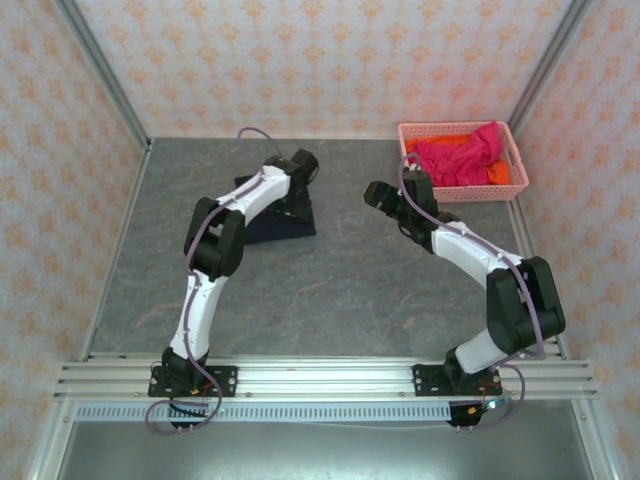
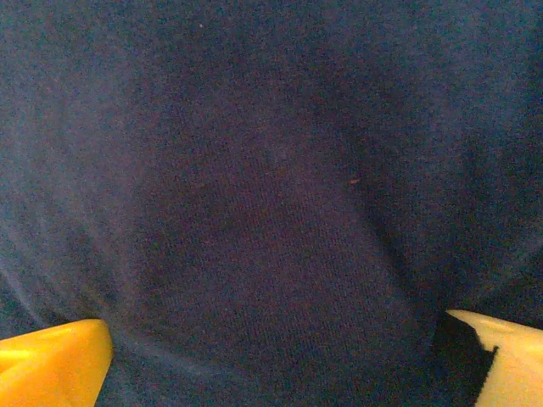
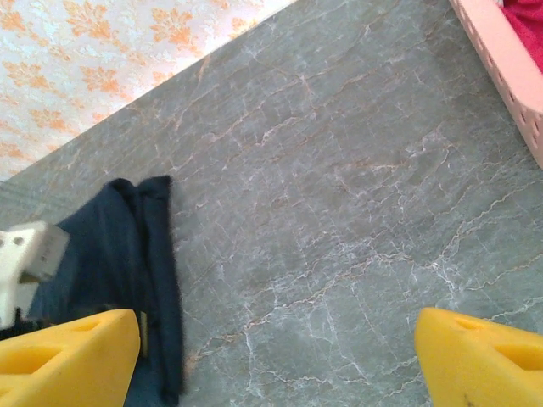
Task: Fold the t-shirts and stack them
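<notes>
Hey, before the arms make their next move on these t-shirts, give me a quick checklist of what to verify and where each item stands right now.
1. Left end effector open, close over the navy shirt: ok.
2. Left fingers touching the cloth: cannot tell.
3. Right end effector open and empty above bare table: ok.
4. Navy shirt's fold neat: cannot tell, the left arm covers much of it in the top view.
5. Magenta shirt and orange shirt out for folding: not ok, both lie in the pink basket.
6. Stack built: not ok, the navy shirt lies alone on the table.
</notes>
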Robot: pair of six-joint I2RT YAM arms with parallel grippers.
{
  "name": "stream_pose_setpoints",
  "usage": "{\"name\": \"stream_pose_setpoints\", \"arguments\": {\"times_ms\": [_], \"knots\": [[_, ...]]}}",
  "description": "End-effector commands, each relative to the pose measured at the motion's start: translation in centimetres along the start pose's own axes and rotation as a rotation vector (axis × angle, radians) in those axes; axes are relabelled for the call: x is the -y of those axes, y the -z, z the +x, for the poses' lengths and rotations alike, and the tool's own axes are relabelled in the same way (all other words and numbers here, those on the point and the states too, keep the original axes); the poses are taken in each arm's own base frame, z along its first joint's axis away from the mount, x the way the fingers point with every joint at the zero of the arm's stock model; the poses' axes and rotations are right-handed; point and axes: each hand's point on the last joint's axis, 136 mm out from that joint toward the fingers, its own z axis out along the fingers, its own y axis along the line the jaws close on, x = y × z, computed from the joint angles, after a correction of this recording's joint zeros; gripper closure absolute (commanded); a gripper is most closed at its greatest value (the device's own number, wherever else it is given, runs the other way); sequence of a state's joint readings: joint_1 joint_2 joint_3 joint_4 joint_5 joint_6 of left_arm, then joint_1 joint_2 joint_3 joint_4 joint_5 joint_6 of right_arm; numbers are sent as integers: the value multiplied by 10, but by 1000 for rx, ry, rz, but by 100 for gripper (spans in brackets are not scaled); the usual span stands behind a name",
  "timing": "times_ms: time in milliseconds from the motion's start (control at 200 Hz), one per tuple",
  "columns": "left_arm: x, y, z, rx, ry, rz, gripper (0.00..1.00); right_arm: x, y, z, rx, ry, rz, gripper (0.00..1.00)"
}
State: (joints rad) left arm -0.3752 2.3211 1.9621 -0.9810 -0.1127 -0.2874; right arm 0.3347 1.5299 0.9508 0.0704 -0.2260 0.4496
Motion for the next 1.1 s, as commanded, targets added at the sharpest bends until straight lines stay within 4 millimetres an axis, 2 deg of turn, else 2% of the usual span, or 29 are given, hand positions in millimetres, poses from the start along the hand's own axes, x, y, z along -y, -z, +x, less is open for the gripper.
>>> {"name": "stream_pose_setpoints", "arguments": {"times_ms": [0,115,235,500,645,836,1096], "knots": [[-22,-18,22,-143,-108,1,4,-10,-3,-9,20,-12,-37,15],[-47,-29,26,-231,-171,-35,1,-11,-2,-9,15,-9,-36,15],[-77,-36,27,-265,-144,-39,0,-10,0,-12,16,8,-19,15],[-152,-43,15,-263,-59,-104,0,-15,-2,-13,0,3,-33,15],[-185,-41,11,-259,-27,-134,0,-15,-3,-13,-8,9,-24,15],[-234,-39,15,-274,19,-204,0,-19,-6,-14,-23,8,-33,15],[-270,-37,4,-214,168,-247,0,-22,-4,-13,-41,9,-43,15]]}}
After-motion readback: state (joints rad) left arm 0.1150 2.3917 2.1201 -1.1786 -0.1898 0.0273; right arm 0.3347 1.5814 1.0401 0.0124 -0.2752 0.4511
